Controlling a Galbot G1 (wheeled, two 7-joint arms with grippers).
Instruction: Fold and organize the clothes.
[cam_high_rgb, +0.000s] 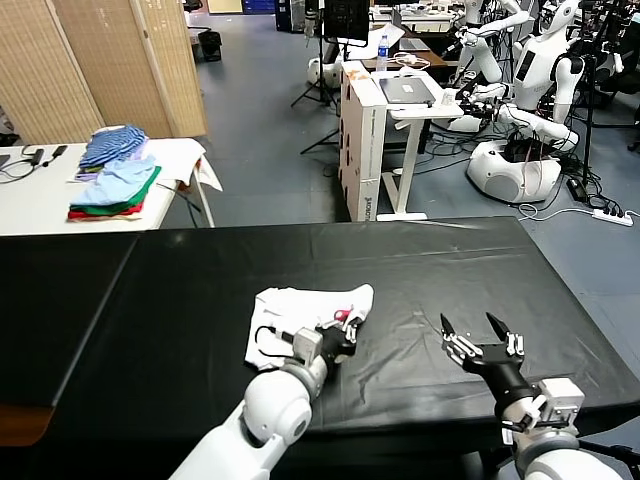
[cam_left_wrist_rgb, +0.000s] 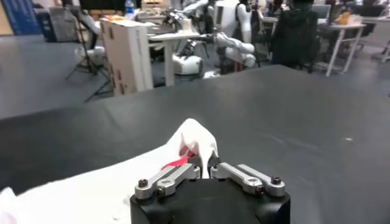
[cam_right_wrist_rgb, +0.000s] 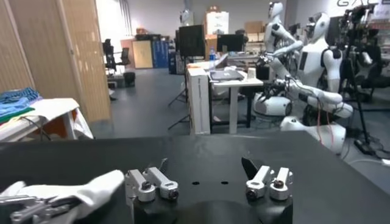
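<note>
The white T-shirt (cam_high_rgb: 300, 312) lies mostly flat on the black table (cam_high_rgb: 150, 300), with a pink-red print showing at its near right corner. My left gripper (cam_high_rgb: 345, 327) is shut on that corner; in the left wrist view a peak of the T-shirt (cam_left_wrist_rgb: 195, 141) rises from between the closed jaws of my left gripper (cam_left_wrist_rgb: 206, 168). My right gripper (cam_high_rgb: 478, 328) hovers over bare table to the right of the shirt, open and holding nothing. In the right wrist view my right gripper (cam_right_wrist_rgb: 204, 165) stands wide, and the T-shirt (cam_right_wrist_rgb: 91, 187) shows off to one side.
A white side table (cam_high_rgb: 40, 190) at the far left carries a stack of blue, green and red folded garments (cam_high_rgb: 115, 185). Beyond the black table stand a white desk (cam_high_rgb: 400, 110) and other robots (cam_high_rgb: 530, 90).
</note>
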